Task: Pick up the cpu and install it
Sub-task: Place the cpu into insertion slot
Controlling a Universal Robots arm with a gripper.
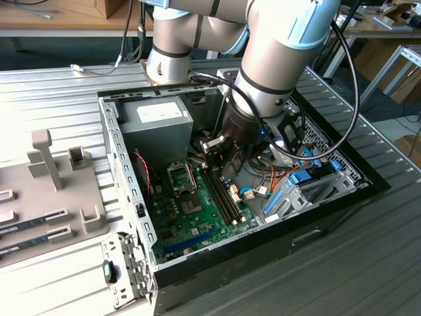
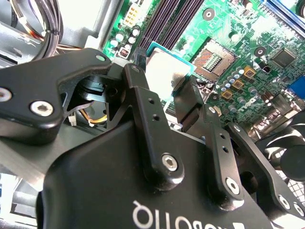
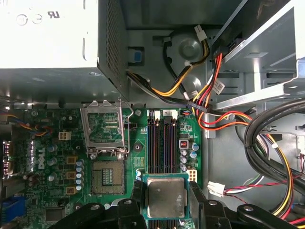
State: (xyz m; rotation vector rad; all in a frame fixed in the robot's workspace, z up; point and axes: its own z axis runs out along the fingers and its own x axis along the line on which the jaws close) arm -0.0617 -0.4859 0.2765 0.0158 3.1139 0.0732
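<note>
In both wrist views the cpu (image 3: 166,196) (image 2: 164,71), a flat square chip with a silver-grey top, sits pinched between my black fingers. My gripper (image 3: 166,199) (image 2: 167,93) is shut on its two opposite edges. It hangs over the black memory slots (image 3: 164,143), apart from the board. The bare cpu socket (image 3: 106,174) (image 2: 214,59) lies beside it, with its metal load frame (image 3: 105,129) swung open. In the exterior view my gripper (image 1: 220,157) is low inside the open computer case, just to the exterior view's right of the socket (image 1: 182,178).
The grey power-supply box (image 1: 154,125) (image 3: 47,33) stands just behind the socket. Bundled cables (image 3: 267,143) and a drive cage (image 1: 309,191) crowd the case on the exterior view's right. A grey holder tray (image 1: 52,197) lies on the table at the exterior view's left.
</note>
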